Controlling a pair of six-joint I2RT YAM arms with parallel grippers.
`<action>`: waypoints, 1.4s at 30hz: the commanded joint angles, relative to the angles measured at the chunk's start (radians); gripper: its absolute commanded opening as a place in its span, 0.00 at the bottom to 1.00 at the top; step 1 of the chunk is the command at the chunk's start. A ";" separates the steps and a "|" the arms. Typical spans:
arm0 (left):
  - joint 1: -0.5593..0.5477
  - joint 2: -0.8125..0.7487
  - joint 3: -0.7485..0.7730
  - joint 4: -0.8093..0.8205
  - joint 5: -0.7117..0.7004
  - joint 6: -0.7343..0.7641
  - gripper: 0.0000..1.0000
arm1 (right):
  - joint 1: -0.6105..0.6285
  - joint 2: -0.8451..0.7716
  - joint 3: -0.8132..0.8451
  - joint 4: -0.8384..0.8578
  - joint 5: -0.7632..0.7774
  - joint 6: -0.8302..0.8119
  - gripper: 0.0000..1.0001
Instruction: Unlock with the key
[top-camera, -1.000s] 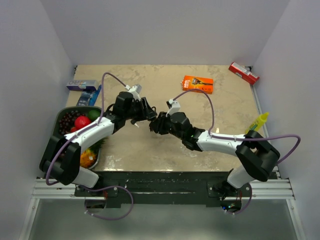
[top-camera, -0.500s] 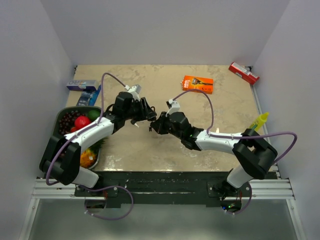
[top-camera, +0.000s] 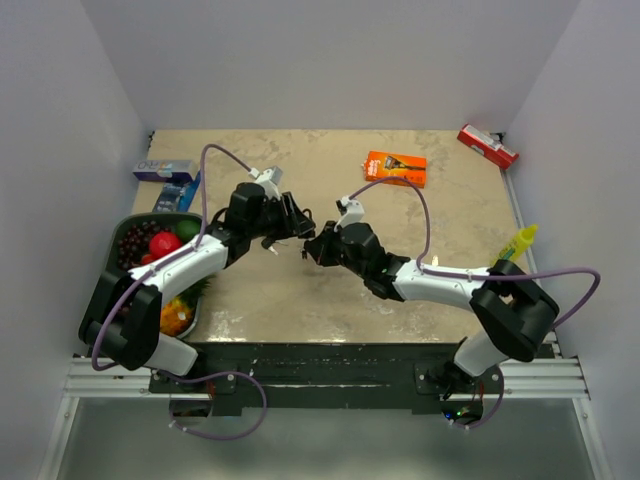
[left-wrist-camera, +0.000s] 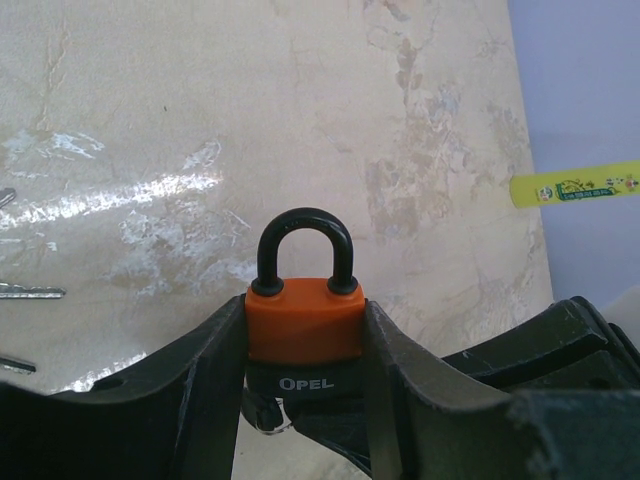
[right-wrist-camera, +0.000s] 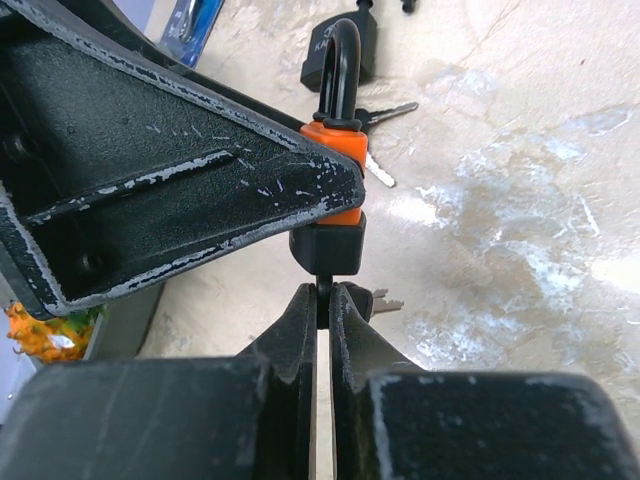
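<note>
An orange and black padlock (left-wrist-camera: 305, 325) with a black shackle is held upright above the table, with my left gripper (left-wrist-camera: 305, 345) shut on its sides. In the right wrist view the padlock (right-wrist-camera: 338, 150) hangs just above my right gripper (right-wrist-camera: 324, 300). That gripper is shut on the key (right-wrist-camera: 323, 288), a thin dark piece that runs up into the padlock's black base. In the top view the left gripper (top-camera: 297, 231) and right gripper (top-camera: 313, 247) meet nose to nose at mid-table, and the padlock is mostly hidden between them.
A second dark padlock (right-wrist-camera: 340, 50) with keys (right-wrist-camera: 385, 113) lies on the table behind, and a loose key (right-wrist-camera: 388, 300) lies below. An orange box (top-camera: 395, 168), a red box (top-camera: 488, 146), blue packs (top-camera: 167, 171), a fruit bowl (top-camera: 118, 232) and a yellow bottle (top-camera: 517, 243) ring the table.
My right gripper's jaws have closed onto the key under the padlock, and the arm has edged slightly to the right. The left gripper holds the padlock as before.
</note>
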 joint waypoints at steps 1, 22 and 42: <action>-0.021 -0.013 -0.002 0.040 0.032 -0.013 0.00 | 0.005 -0.084 0.040 0.090 0.074 -0.074 0.00; -0.078 -0.042 -0.002 0.148 0.141 0.031 0.00 | -0.156 -0.217 0.013 0.167 -0.116 -0.111 0.00; -0.078 -0.085 0.004 0.288 0.341 0.099 0.00 | -0.297 -0.349 -0.009 0.194 -0.345 -0.030 0.00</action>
